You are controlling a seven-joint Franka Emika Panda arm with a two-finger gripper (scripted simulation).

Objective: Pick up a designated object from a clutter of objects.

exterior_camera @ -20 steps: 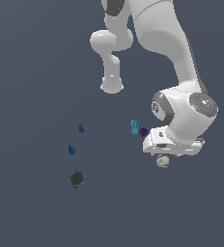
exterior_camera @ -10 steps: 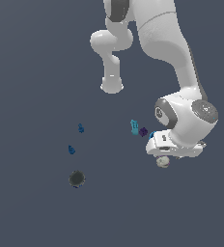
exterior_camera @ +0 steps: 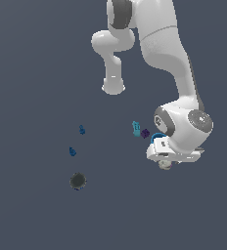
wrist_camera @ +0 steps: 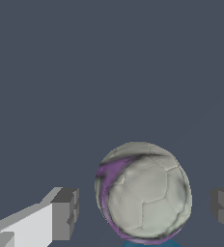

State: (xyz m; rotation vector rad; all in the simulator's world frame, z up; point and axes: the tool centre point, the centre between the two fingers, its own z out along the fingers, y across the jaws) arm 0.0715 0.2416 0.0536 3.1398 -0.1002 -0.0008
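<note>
The designated object, a whitish-grey ball (wrist_camera: pixel 143 190) with purple markings, lies between the two dark fingertips of my gripper (wrist_camera: pixel 145 212). The gripper is open, with a gap on each side of the ball. In the exterior view the ball (exterior_camera: pixel 165 165) peeks out just beneath the hand of my gripper (exterior_camera: pixel 165 163) at that view's right. A sliver of the blue cup (wrist_camera: pixel 150 244) shows behind the ball. The rest of the clutter of objects lies further toward the exterior view's left.
The blue cup (exterior_camera: pixel 157 138) is half hidden by the wrist. A purple cube (exterior_camera: pixel 145 133) and a teal figure (exterior_camera: pixel 136 128) sit beside it. Two small blue bits (exterior_camera: pixel 81 129) (exterior_camera: pixel 72 151) and a dark round disc (exterior_camera: pixel 78 181) lie toward the exterior view's left.
The arm's wrist has sunk lower over the ball. The ball and the other items have not moved.
</note>
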